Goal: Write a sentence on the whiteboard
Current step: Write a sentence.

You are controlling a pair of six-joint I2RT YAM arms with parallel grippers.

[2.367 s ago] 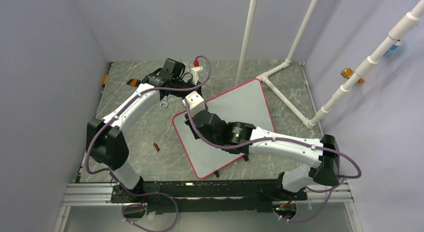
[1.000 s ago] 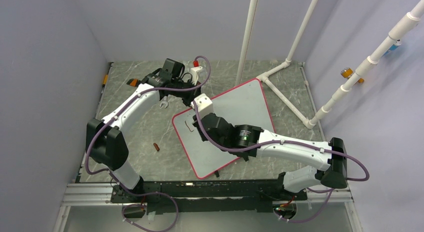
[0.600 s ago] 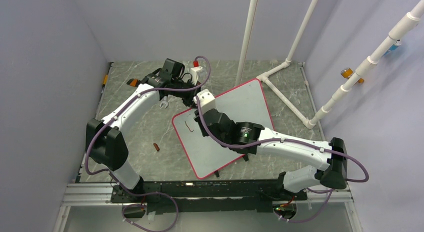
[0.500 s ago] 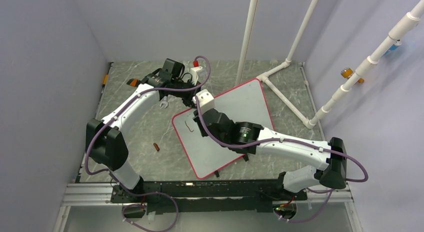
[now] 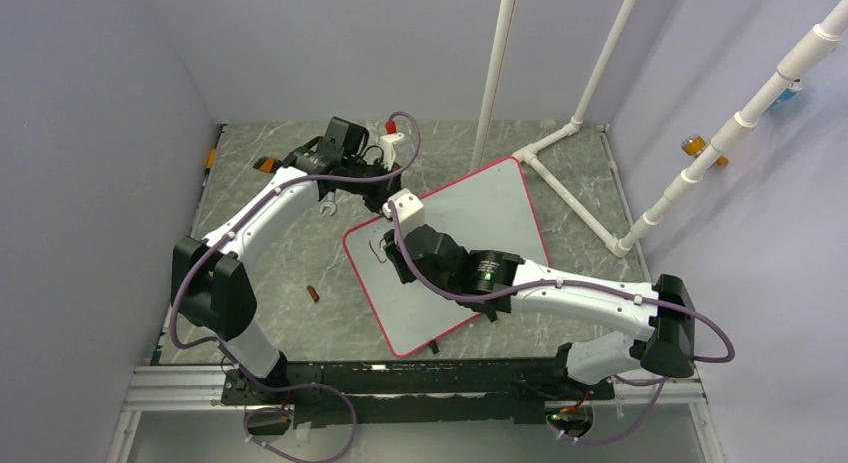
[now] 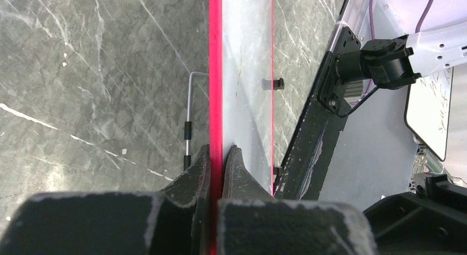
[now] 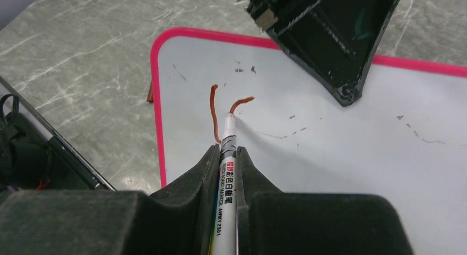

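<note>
- While my left gripper (image 6: 216, 151) is pinching the whiteboard (image 6: 245, 73)'s edge, my right gripper (image 7: 227, 150), clasping the marker (image 7: 228, 128), is adding a second stroke (image 7: 242, 102).
- The sentence (image 7: 212, 109) is just beginning.

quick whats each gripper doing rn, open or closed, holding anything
Left gripper: closed, clamped on the red-framed edge of the whiteboard.
Right gripper: closed, holding a marker.

The right arm (image 5: 570, 288) hides the middle of the whiteboard (image 5: 492, 201) from above, and the marker (image 7: 226, 180) is cut off below
</note>
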